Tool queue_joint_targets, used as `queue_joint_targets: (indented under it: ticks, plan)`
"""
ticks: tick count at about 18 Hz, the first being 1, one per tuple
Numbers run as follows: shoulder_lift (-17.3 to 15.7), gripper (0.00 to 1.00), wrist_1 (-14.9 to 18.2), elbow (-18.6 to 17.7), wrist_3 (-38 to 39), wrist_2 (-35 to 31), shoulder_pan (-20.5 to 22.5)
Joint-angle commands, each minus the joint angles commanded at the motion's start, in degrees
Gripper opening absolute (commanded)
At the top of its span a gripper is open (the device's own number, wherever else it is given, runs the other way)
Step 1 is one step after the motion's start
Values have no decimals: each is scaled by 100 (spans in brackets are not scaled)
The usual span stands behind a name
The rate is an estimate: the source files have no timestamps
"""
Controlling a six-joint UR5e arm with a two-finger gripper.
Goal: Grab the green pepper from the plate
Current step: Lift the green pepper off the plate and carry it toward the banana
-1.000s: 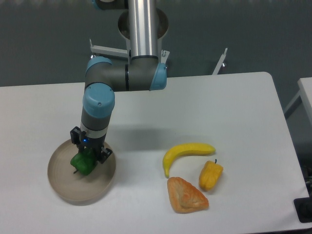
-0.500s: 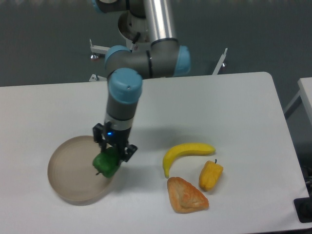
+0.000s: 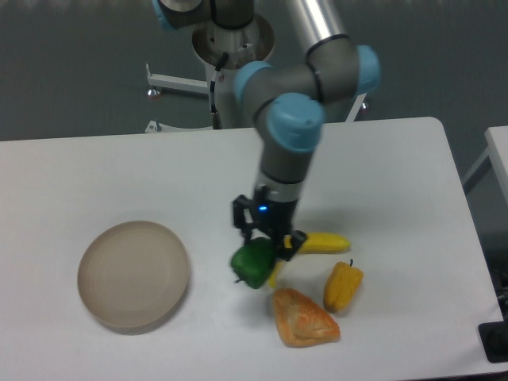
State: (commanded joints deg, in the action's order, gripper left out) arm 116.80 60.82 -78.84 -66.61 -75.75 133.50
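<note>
A: Where's the pepper (image 3: 254, 263)?

B: Off the plate (image 3: 133, 275) and well to its right, near the middle of the table (image 3: 397, 182); held in the pincer (image 3: 268, 246), whose two dark fingers are clamped on its upper part; the stem end points down and left.

A: Touching the table?

B: No, it hangs well clear; it sits just under the pincer with a faint shadow beneath it.

A: The plate?

B: Round, beige, at the table's front-left; nothing shows inside it — just the faint rings of the dish.

A: What's around the pepper?

B: A banana (image 3: 317, 244) just behind and right of it, partly hidden by the pincer and the pepper, only the right end and a sliver of the left tip showing; a yellow-orange pepper (image 3: 343, 286) further right, lying apart from the green one; an orange-brown wedge, maybe a pastry (image 3: 302, 318), just below and right, its top corner near the green pepper's underside.

A: The arm?

B: Grey tubes with pale blue joint caps; it comes down from the top middle, bends at an elbow (image 3: 295, 121), and the wrist drops nearly straight down to the pincer — a small blue light glows on the wrist (image 3: 260, 209).

A: Background?

B: Dark grey wall behind the table; white metal brackets (image 3: 178, 81) at the arm's base.
</note>
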Motion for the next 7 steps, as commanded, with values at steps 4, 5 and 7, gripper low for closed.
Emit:
queue_joint_targets:
  ticks: [4, 5, 7]
  plan:
    - [132, 16, 0, 176, -440, -246, 203]
    - [167, 16, 0, 255, -467, -282, 212]
    - [194, 16, 9, 378, -467, -282, 221]
